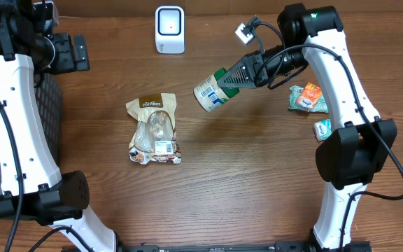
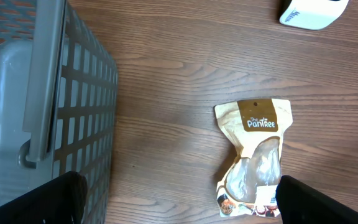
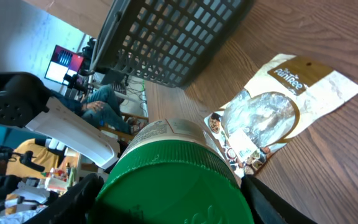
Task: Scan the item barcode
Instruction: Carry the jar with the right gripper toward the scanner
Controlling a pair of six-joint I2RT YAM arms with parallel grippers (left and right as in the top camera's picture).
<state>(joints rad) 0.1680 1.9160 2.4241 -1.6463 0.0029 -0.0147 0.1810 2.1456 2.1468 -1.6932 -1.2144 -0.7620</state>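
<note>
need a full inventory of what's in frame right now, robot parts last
scanner: 1, white, top centre of the table
jar: 1, pale label with green lid, held tilted, right of centre
snack pouch: 1, tan and clear, flat, left of centre
basket: 1, grey, left edge
orange-green packet: 1, right side, beside the right arm
teal packet: 1, right side, just below the other packet
table: 1, brown wood
left end effector: 1, black, top left, open and empty
right end effector: 1, black, gripping the jar at its lid
</note>
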